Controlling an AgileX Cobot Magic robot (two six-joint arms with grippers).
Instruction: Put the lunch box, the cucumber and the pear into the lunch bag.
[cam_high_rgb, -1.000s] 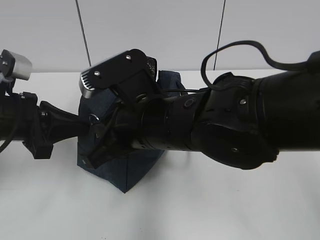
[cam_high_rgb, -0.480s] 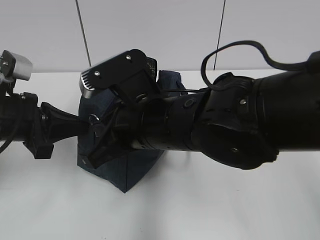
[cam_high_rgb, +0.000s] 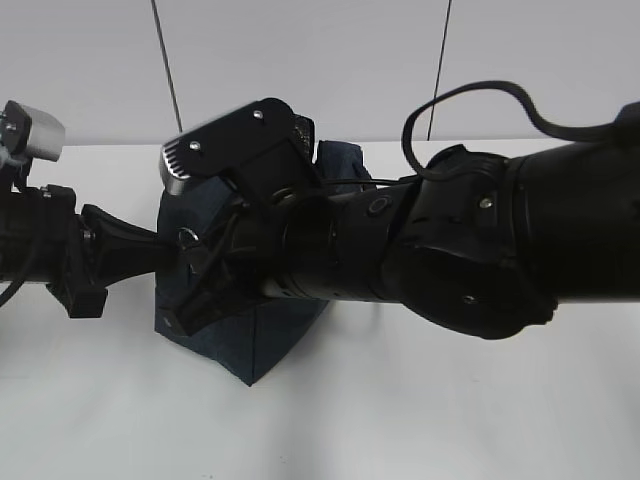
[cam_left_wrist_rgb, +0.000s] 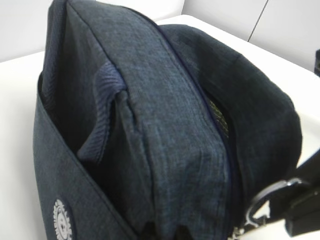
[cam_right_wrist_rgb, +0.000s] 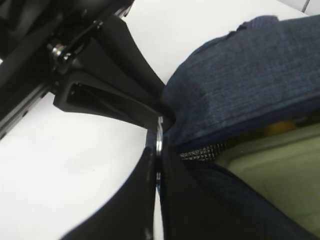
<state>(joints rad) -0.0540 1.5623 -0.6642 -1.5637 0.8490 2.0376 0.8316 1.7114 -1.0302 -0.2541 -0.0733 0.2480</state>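
Right gripper pinched the silver zipper ring of the dark navy fabric lunch bag; slippage could leave the zipper half-open.

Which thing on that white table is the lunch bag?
Look at the white table where the two black arms meet. The lunch bag stands there, mostly hidden behind them: a boxy dark navy fabric bag with a top zipper and a silver ring pull, the only cloth thing there.

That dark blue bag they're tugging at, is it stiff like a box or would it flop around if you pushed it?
Probably floppy: the lunch bag shows creased, sagging fabric along its top. It likely gives under a push rather than sliding neatly. A pale green lid visible inside suggests some weight, so it may sit fairly steady.
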